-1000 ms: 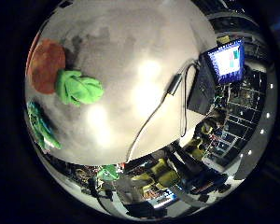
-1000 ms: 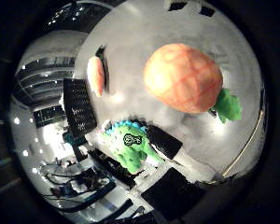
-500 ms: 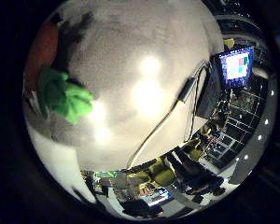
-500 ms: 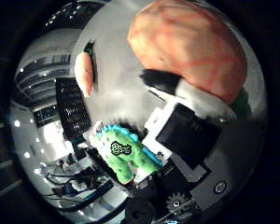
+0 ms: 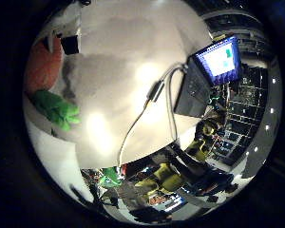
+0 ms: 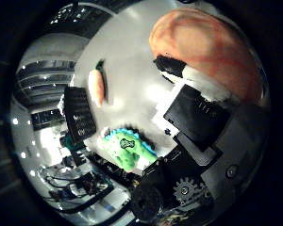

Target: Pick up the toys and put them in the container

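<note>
My hand [image 6: 198, 122] was right on the big orange pineapple toy [image 6: 205, 44], which filled a lot of my thumb-side view. One white and black finger [image 6: 186, 73] lay bent across its round body and pressed on it. I could not tell if my other fingers had closed around it.

My little-finger-side view showed what the first one did not: the pineapple's green leaves [image 5: 57, 109] sticking out beside its orange body. It showed one open laptop [image 5: 213, 71] on the white table [image 5: 128, 57], well away from the toy.

I counted three toys. The pineapple was one. A bit farther off, near the table's edge, sat one green and blue toy [image 6: 127, 148]. Farther still lay one toy carrot [image 6: 97, 87], flat on the table, just beside a black basket [image 6: 80, 117]. Only the thumb-side view showed those two toys and the basket.

I could see the container, the black basket, in the thumb-side view.
</note>
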Controlling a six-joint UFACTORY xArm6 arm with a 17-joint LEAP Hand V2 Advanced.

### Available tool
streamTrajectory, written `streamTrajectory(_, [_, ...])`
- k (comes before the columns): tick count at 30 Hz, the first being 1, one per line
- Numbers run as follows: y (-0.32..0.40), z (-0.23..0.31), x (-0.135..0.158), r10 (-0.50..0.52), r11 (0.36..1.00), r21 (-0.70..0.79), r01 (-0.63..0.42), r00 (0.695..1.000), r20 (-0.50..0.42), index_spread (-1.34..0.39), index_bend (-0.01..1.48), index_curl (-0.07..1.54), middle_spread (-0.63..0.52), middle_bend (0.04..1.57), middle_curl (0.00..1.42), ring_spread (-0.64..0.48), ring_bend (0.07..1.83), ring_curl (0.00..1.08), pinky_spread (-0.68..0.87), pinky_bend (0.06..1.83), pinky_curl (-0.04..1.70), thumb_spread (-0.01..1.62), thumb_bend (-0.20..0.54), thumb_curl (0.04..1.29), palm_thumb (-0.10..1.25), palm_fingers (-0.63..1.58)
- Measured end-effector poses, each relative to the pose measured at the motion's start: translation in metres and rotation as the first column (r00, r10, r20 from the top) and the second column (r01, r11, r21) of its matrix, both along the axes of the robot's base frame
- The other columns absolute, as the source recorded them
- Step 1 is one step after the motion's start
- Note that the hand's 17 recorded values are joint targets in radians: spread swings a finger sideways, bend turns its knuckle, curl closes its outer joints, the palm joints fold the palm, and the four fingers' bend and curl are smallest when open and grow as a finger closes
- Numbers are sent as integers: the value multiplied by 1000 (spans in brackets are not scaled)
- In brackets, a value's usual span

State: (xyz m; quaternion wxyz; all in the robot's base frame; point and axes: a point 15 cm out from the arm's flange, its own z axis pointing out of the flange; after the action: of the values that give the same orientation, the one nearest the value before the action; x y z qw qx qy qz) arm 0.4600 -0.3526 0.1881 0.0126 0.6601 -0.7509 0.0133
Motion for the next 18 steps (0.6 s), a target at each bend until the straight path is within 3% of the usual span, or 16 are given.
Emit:
streamTrajectory(7, [79,85,-3,59,997,52,-61,997,48,-232,1077,679,-107,1273,621,-164,1399,561,-213,1227,795,726,-20,685,1035,1216])
streamTrajectory(11, [153,127,-4,144,986,64,-152,984,106,-230,1081,680,-105,1286,612,-163,1406,556,-208,1211,834,716,-21,712,1023,1213])
streamTrajectory(18, [290,148,-3,255,956,110,-273,955,151,-231,1087,683,-104,1303,596,-162,1418,549,-211,1165,910,705,-22,754,1009,1210])
